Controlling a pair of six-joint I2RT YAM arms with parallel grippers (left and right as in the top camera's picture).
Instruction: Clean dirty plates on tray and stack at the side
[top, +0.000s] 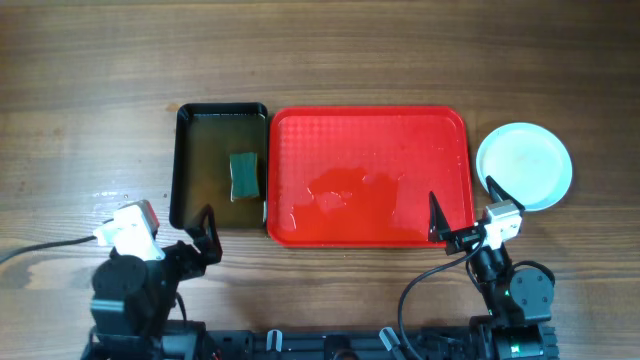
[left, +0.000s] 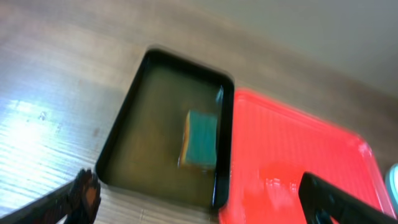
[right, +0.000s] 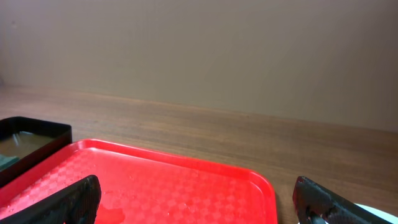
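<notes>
Right end effector, fingers apart and empty, sits nearest the plates, seemingly stacked on the tabletop just beyond-right of it, beside the emptied wet tray. Left end effector, also apart, is farther.

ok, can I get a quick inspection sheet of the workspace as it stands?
Surface: wooden table, brown grain.
Job's things: red tray wet, no plates on it; plates on the table just right of it, top face looks clean, count cannot be told.
Clutter: black tray of murky water, green sponge in it.
Hands: left hand open, empty; right hand open, empty.
Cables: black cable at lower left; cable loop at lower right.
Surroundings: plain wall behind the table.
</notes>
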